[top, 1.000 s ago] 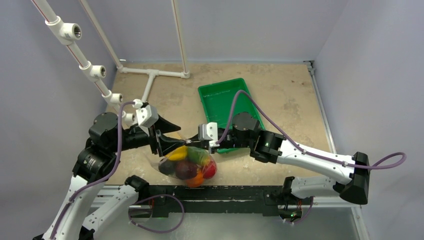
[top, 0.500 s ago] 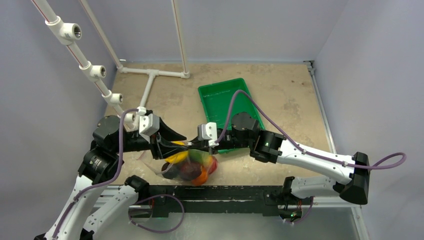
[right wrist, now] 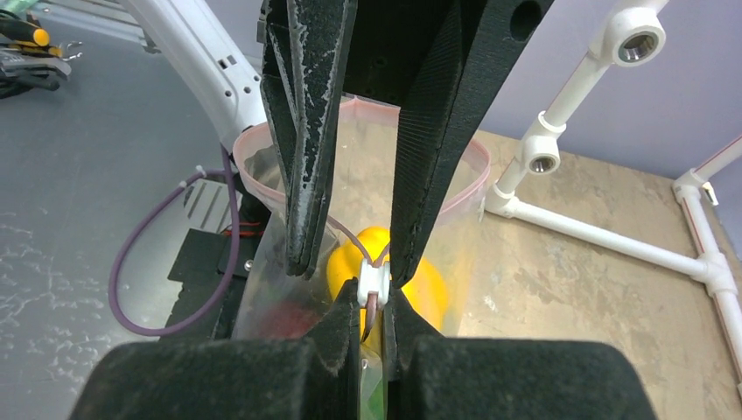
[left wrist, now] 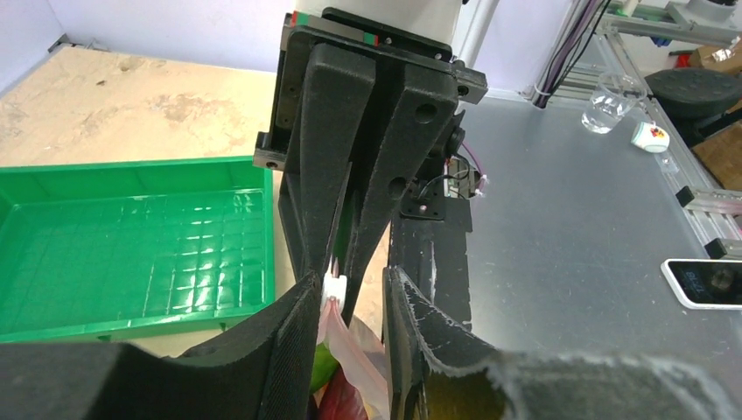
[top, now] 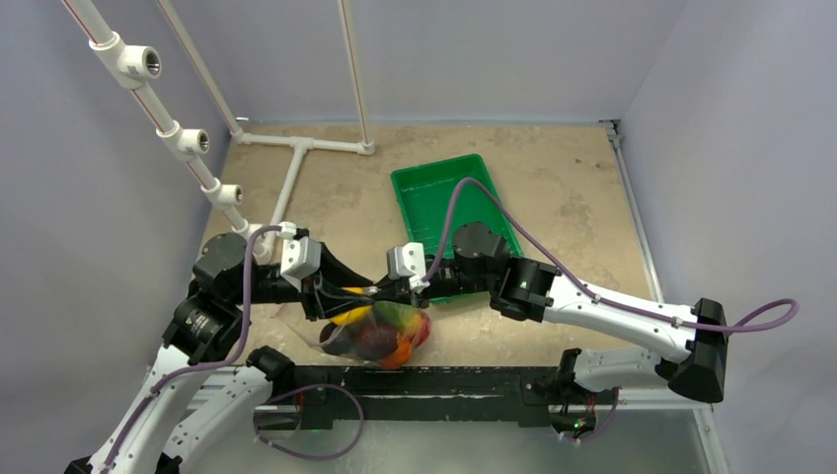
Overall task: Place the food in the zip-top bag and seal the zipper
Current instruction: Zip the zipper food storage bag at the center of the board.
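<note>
- While both arms reach inward over its 6 o'clock edge, a tan, stained table [top: 563, 197] is seen beneath them, enclosed by pale grey walls.
- A white pipe frame [top: 299, 145] is laid at the table's 11 o'clock corner, with uprights rising from it.
- A green tray [top: 424, 197] is set near the table's middle, at about 1 o'clock from the bag and apart from it.
- The zip-top bag [right wrist: 262, 254] is found close to the 6 o'clock edge, its mouth raised between the two grippers and its filled body slung below them; whether it rests on the table cannot be told.
- The food [top: 380, 331] is packed inside the bag, with yellow, green, red, orange and dark pieces pressed together; a yellow pepper [right wrist: 429, 293] is seen just under the mouth.
- The left gripper [left wrist: 352, 284] is brought in from 9 o'clock. Its jaws are parted by a narrow gap, and the bag's mouth edge stands between them, against one pad — nothing is clamped.
- The right gripper [right wrist: 373, 306] is brought in from 3 o'clock, tip to tip with the left one. Its jaws are pressed together on the zipper, just below the slider.
- The zipper [right wrist: 483, 175], a pink strip, is bowed out in an open loop on the slider's 9 o'clock side.
- A white slider [right wrist: 374, 282] is seated on the strip — right at the right gripper's fingertips and between those of the left.
</note>
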